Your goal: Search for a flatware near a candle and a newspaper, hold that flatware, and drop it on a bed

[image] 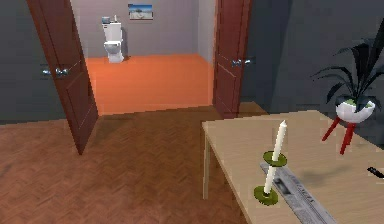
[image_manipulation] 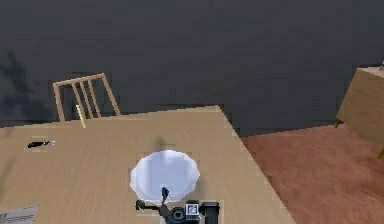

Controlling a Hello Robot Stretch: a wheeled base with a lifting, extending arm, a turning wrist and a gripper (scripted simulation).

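We count two white stick candles in green holders (image: 281,138) (image: 268,182), one grey newspaper (image: 302,196), one dark plant in a white red-legged pot (image: 353,95), two reddish-brown doors (image: 65,75) (image: 232,55), one white toilet (image: 113,40), one round white plate (image_manipulation: 165,174), one wooden slatted chair (image_manipulation: 86,97).

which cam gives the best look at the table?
Arm side view: the table top spreads across most of the picture, with a white plate on it and a chair beyond its far edge. The forward view catches one corner of it, bearing two candles and a grey newspaper.
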